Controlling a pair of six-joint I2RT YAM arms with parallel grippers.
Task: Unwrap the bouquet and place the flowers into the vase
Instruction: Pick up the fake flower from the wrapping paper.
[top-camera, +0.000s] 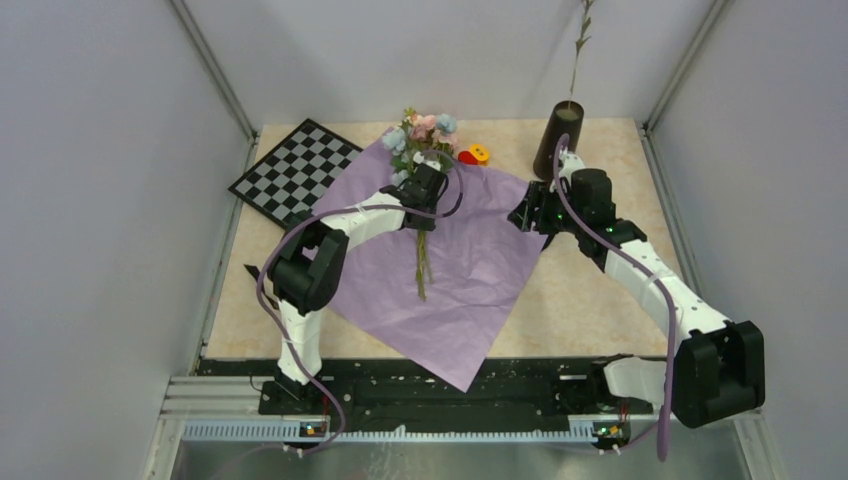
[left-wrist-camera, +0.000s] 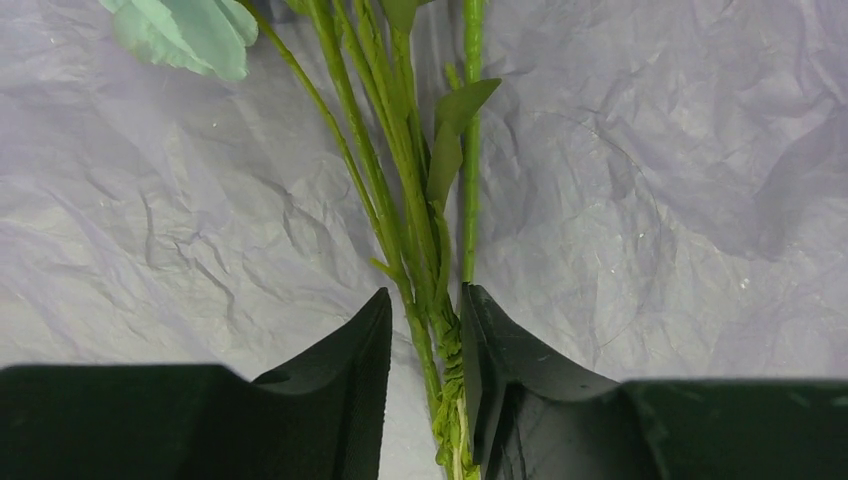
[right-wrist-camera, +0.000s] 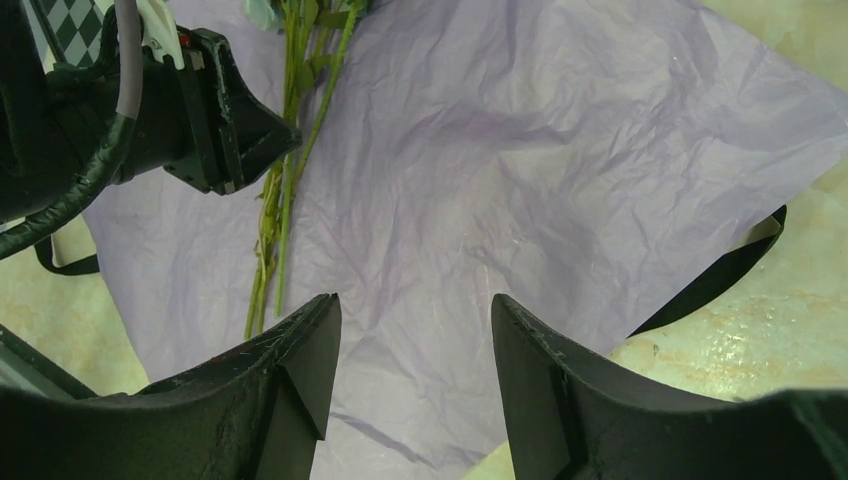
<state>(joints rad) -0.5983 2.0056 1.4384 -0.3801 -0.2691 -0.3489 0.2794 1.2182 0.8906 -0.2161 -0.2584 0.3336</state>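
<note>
Left gripper (left-wrist-camera: 427, 300) straddles the flowers (left-wrist-camera: 405, 170), perhaps gripping; blooms cut off.

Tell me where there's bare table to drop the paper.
Best: the table front right, between paper, right arm and near edge. A smaller gap lies at the back between toy and vase. Back left is crowded: board, flowers, left arm.

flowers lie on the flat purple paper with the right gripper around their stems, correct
Not quite. The flowers do lie on the flat purple paper, but the left gripper is around their stems; the left wrist view shows it.
</note>
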